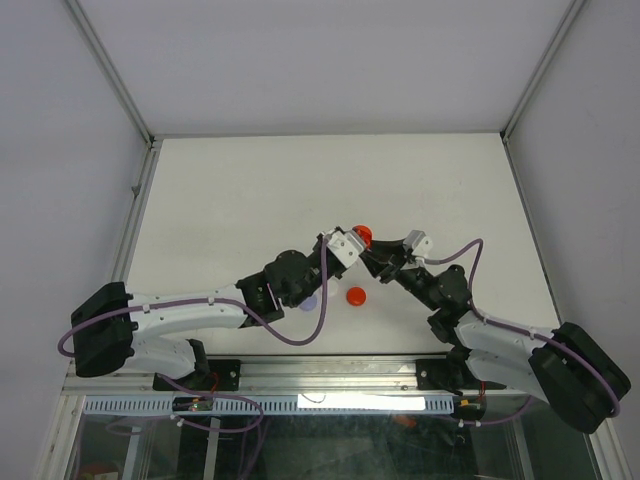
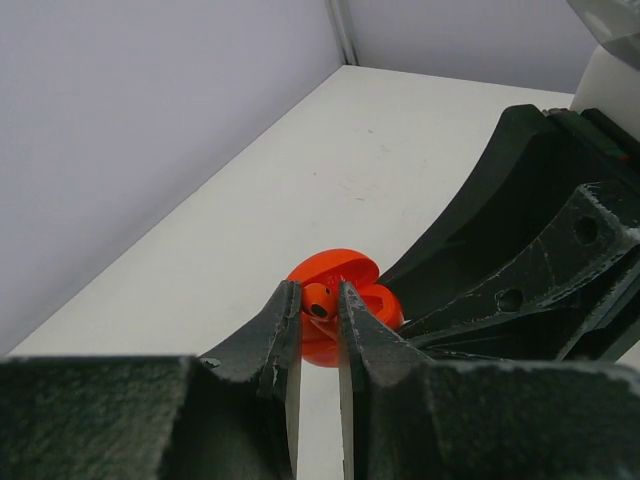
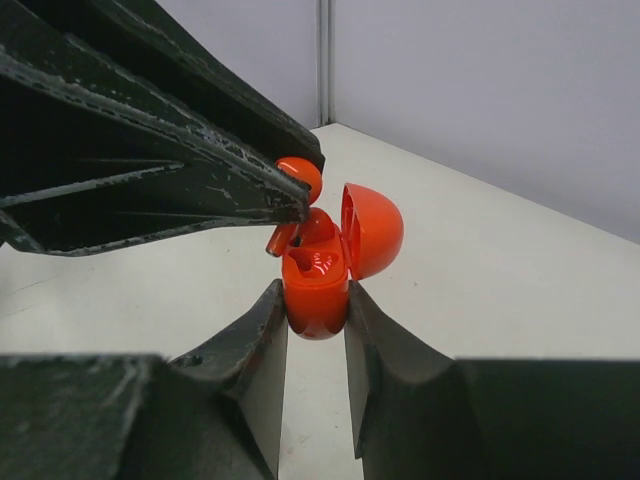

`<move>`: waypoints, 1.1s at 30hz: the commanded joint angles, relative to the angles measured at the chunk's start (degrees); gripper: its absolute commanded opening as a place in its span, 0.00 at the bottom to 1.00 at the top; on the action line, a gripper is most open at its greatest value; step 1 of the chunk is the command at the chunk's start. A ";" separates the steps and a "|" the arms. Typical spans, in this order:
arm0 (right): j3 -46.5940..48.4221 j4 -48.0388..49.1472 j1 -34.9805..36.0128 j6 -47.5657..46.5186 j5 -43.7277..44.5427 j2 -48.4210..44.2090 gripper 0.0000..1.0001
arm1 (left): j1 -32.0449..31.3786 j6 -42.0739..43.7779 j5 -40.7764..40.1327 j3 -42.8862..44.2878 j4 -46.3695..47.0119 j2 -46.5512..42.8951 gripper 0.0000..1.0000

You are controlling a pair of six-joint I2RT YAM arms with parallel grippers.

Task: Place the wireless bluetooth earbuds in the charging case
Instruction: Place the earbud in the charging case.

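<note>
Left gripper (image 2: 318, 292) pinches a red earbud (image 2: 319, 302); right gripper (image 3: 315, 295) clamps the open red charging case (image 3: 316, 268).
Bud hangs at left fingertips, just above the case well. Tiny, light, hard, probably slick; grip by the head, stem down.

The light was bright and even in all three views. On the white table (image 1: 250, 200) the arms made only soft, pale shadows close under them, so the light came from above. In the right wrist view the red charging case (image 3: 318, 285) looked sharp and had a small shiny spot of glare. In the left wrist view the red earbud (image 2: 318, 299) was sharp too. The dark fingers (image 2: 268, 345) nearest each wrist camera looked fuzzy.
</note>
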 commanded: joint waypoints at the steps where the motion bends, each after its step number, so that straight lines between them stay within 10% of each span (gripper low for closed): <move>1: 2.38 2.03 -0.06 0.87 -0.44 -1.50 0.00 | -0.83 2.05 1.62 -0.23 6.20 0.52 0.11; 33: 2.38 1.84 -0.06 1.22 -0.84 -2.25 0.00 | -1.68 8.75 -0.04 -1.01 6.79 2.74 0.10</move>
